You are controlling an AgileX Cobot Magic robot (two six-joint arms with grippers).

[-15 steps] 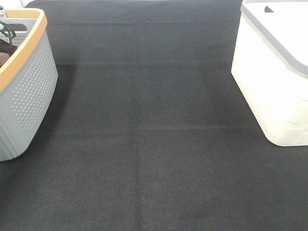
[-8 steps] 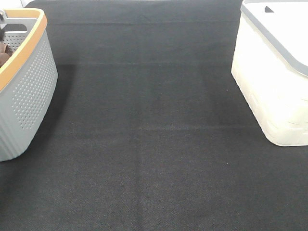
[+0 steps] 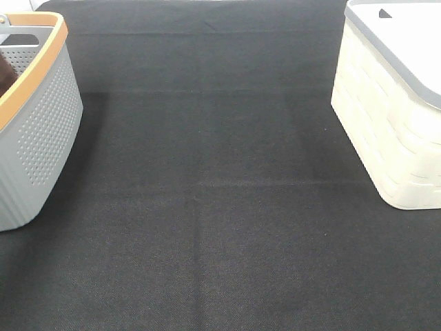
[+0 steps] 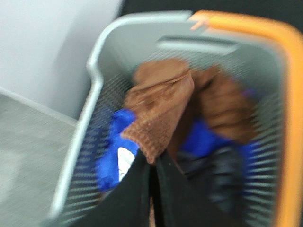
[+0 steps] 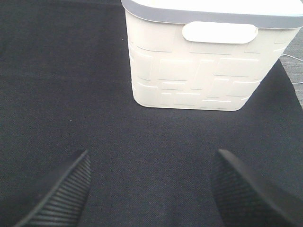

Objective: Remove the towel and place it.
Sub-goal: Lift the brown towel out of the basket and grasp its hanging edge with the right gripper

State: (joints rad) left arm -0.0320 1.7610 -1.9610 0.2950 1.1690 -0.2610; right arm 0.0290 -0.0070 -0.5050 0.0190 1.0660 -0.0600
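Now the left tool (image 4: 154, 163) is pinching the towel (image 4: 158, 109) inside the grey basket (image 4: 90, 94) at the desk's (image 3: 207, 207) left edge; the right tool (image 5: 151, 172) is hovering with jaws wide, facing the white bin (image 5: 189, 71).

The towel (image 4: 161, 111) is a rust-brown cloth with a nubbly weave, bunched into loose folds. It sits inside the grey perforated basket (image 4: 90, 80) with the orange rim. Its upper end is pinched between the closed jaws of the left end effector (image 4: 152, 163). The view is blurred.
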